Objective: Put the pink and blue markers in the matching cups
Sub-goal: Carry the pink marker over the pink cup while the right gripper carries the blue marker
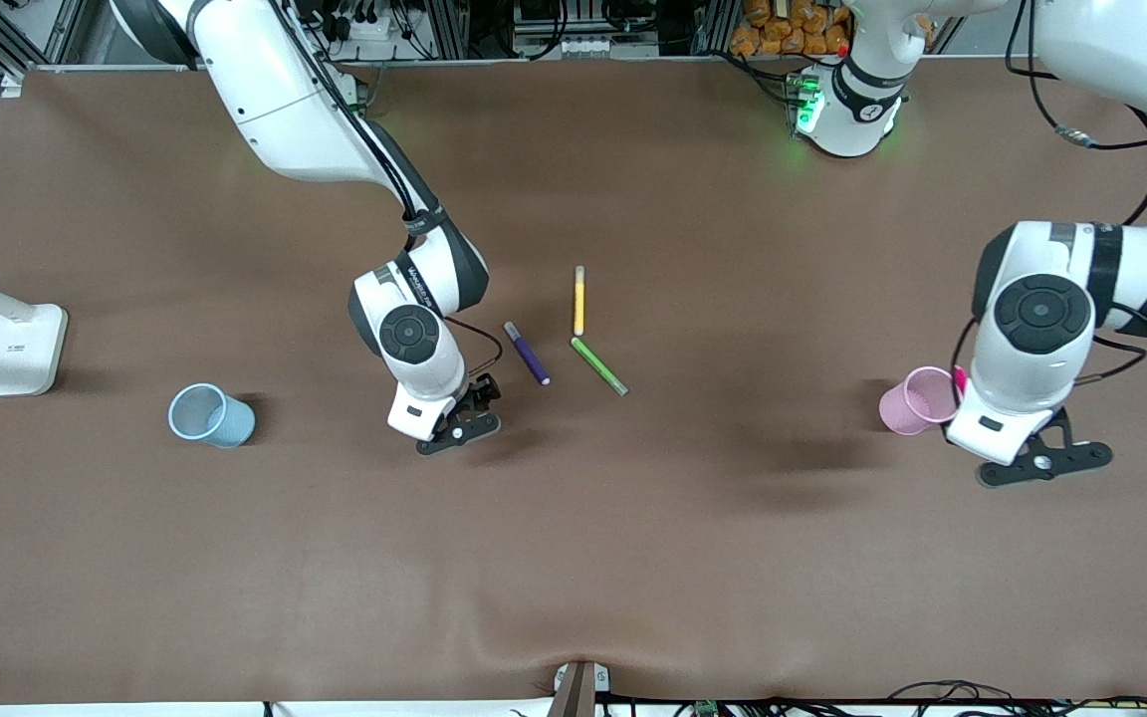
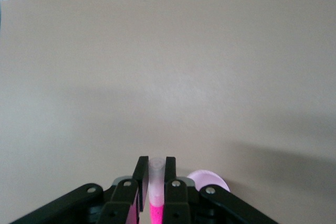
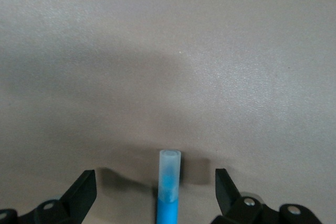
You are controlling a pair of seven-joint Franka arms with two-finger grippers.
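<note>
Pinching the pink marker (image 2: 156, 190) tight in my left gripper (image 2: 155, 174) beside the pink cup (image 1: 917, 400), I risk knocking it over. My right gripper (image 3: 156, 190) gapes wide around the blue marker (image 3: 168, 190); closing off-centre could flick it, with the blue cup (image 1: 209, 414) well apart.

Five markers (image 1: 528, 354) show, plus two cups (image 1: 210, 415) and one lamp (image 1: 21, 349).

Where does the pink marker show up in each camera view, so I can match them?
Front view: only a sliver of the pink marker shows, between the pink cup and the left arm.
Left wrist view: clamped between the left gripper, low in the middle.
Right wrist view: not in it.
Shared landmark: the pink cup, beside the marker in both views.
</note>
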